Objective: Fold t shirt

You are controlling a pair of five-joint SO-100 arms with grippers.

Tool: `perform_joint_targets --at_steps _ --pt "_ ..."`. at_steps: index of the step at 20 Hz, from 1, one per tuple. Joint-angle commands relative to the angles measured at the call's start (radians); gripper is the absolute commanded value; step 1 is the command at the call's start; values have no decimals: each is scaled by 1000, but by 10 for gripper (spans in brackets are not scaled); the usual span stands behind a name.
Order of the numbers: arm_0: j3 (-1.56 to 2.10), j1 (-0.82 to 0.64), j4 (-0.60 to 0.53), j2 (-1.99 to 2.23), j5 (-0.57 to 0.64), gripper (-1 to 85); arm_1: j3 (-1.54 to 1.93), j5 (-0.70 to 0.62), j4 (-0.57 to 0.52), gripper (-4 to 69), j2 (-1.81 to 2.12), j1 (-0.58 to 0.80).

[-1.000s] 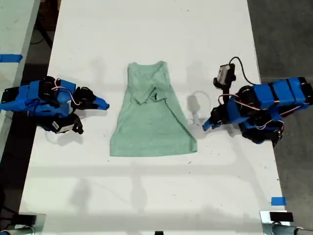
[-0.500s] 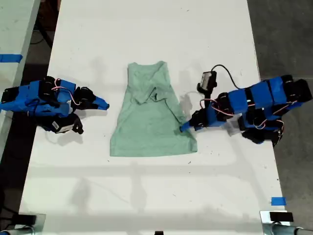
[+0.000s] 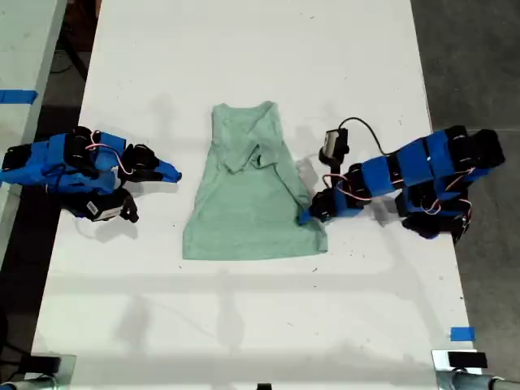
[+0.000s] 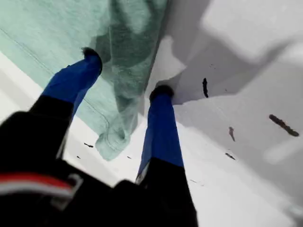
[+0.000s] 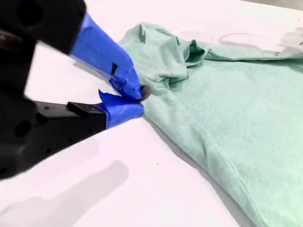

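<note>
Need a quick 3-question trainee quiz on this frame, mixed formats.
1. True or false: my first gripper is open, straddling the edge of the t shirt.
2. My second gripper is: A) clamped on the t shirt; B) clear of the t shirt, over the table; C) out of view.
3. Fill in: in the exterior view, my first gripper meets the t shirt on its ___ side.
Key: 1 true; 2 B; 3 right.

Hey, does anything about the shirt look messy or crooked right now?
Yes. The t shirt lies unevenly: its upper part is folded over and bunched near the neck, and the edge on the exterior view's right runs slanted. My first tool straddles that edge, open.
</note>
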Motion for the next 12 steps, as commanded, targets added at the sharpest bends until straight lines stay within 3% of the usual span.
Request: perform_joint_targets --at_steps 1,3,4,12 --pt "18 12 -21 3 5 -2 -138 -5 72 181 -77 -18" --pt "18 14 -21 3 5 -2 -219 2 146 30 -129 -18" --pt "18 14 -21 3 5 -2 -272 -2 207 12 -152 -15" --pt "18 14 -21 3 5 -2 -723 2 611 12 -365 -44"
